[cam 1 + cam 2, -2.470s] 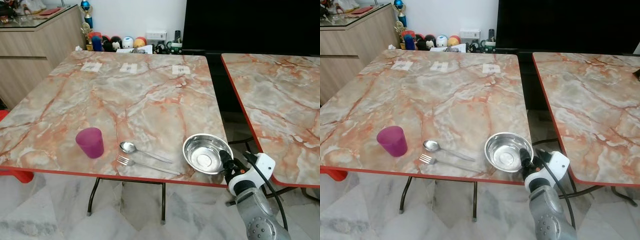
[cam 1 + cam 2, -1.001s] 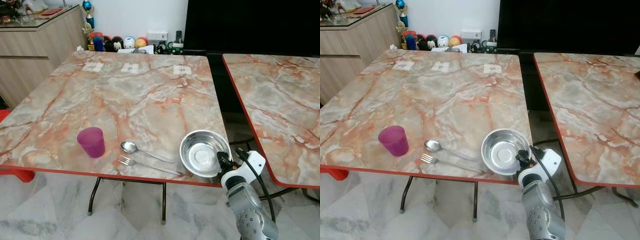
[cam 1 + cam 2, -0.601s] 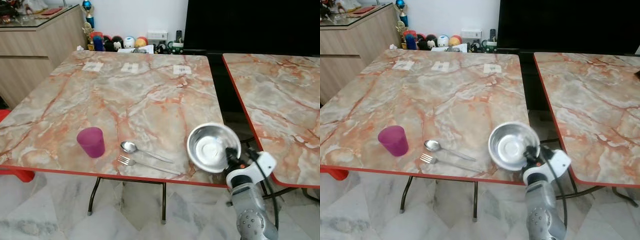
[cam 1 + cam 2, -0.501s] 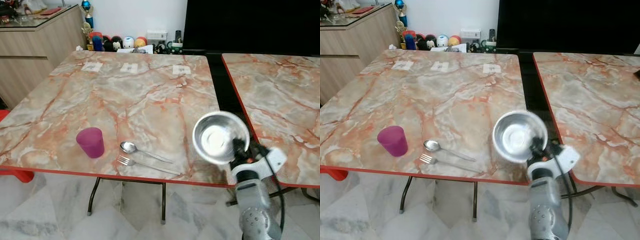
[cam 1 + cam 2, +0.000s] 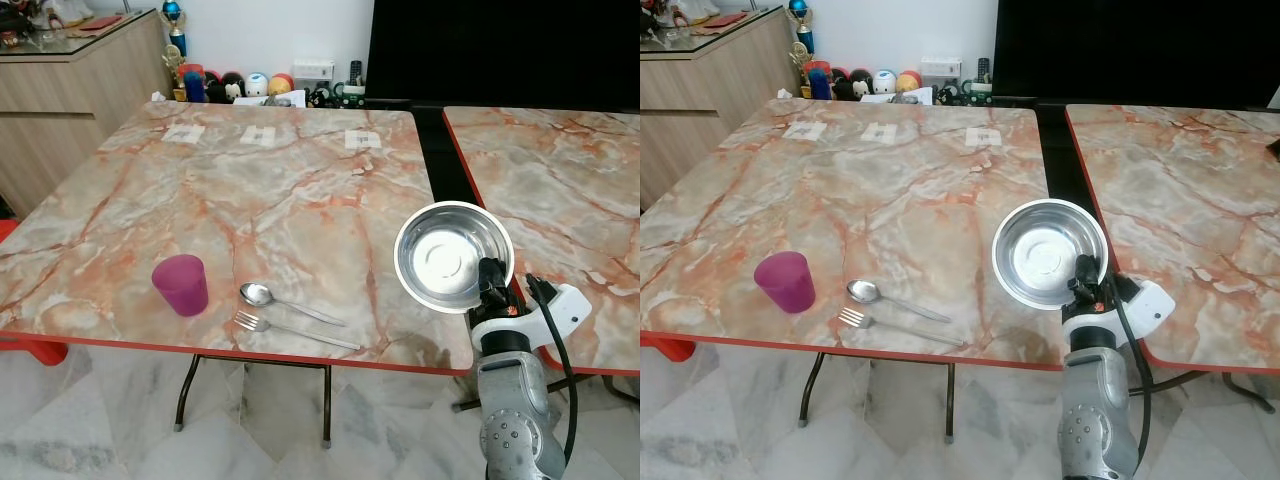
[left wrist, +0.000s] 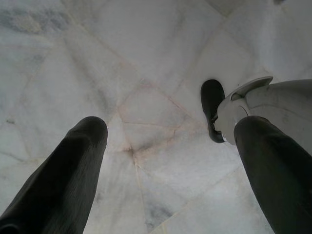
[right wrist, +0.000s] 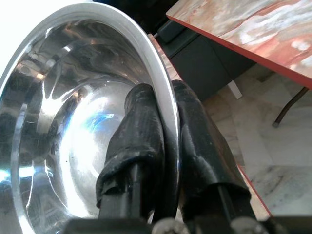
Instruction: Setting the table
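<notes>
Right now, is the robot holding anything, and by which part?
Yes. The right pincer holds the steel bowl by its rim, one finger inside and one outside. The left pincer is open and holds nothing.

The marble-patterned table (image 5: 270,200) (red-edged) carries a purple cup (image 5: 181,284), spoon (image 5: 258,294) and fork (image 5: 247,321) near its front edge.

Second table (image 5: 560,180) cut off at right edge; shelf toys (image 5: 235,85) too small to identify.

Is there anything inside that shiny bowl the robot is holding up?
No food or objects: the steel bowl shows only a bare, reflective bottom. The right claw pinches its rim, one finger reaching inside. That finger covers a small strip of the inner wall.
</notes>
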